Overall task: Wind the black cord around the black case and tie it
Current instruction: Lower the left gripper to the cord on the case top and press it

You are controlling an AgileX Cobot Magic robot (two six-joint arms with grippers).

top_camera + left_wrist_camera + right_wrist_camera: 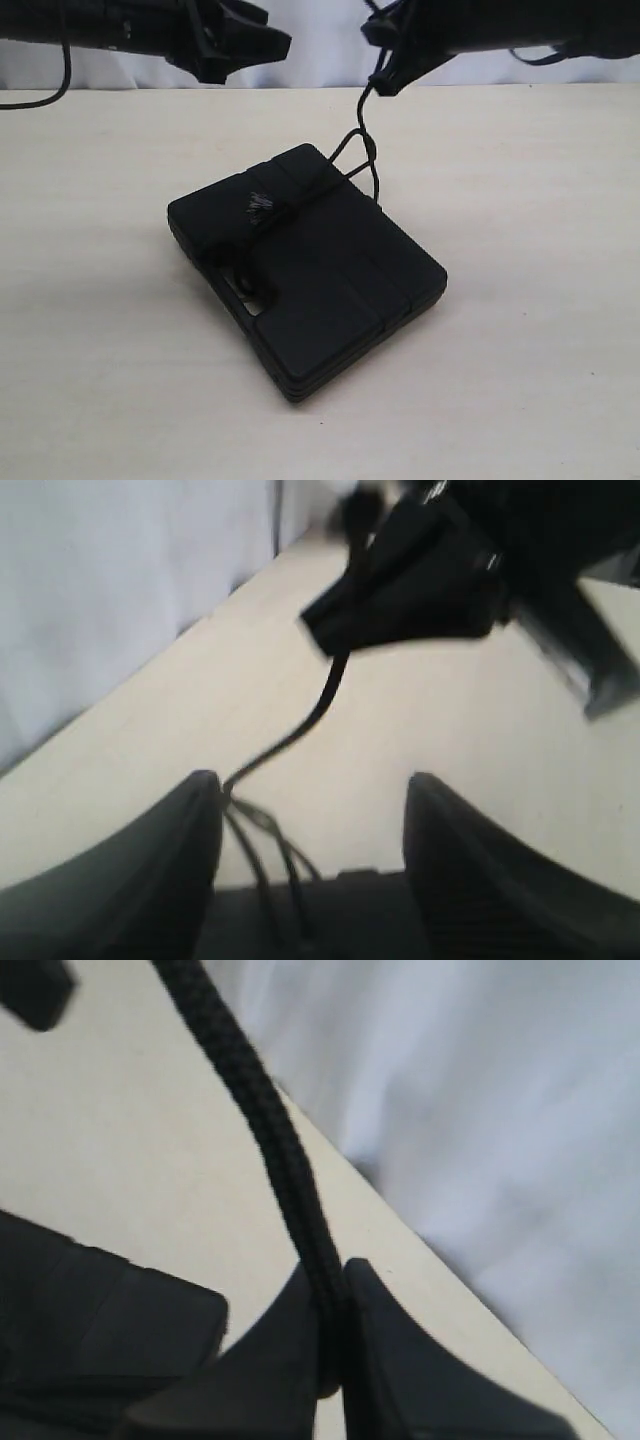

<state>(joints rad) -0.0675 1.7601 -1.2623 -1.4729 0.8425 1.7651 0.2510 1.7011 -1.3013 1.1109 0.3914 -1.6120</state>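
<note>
As the exterior view shows it, the case (320, 290) lies flat and askew on the counter (520, 200), near its middle. The cord (361, 112) crosses the case's far half, with a frayed tuft (260, 205) on top, then climbs from the far corner to the right gripper (388, 78), which hangs above the counter. The left gripper (262, 45) hangs apart from it, touching nothing. Left wrist view: the left gripper (312, 795) stands wide, nothing between its jaws; beyond it the cord (325, 695) rises from the case (340, 915) to the blurred right gripper (400, 590). Right wrist view: the right gripper (335, 1295) is clamped narrow on the cord (265, 1130), which runs off over the counter (120, 1130); a corner of the case (90, 1320) lies beside it.
</note>
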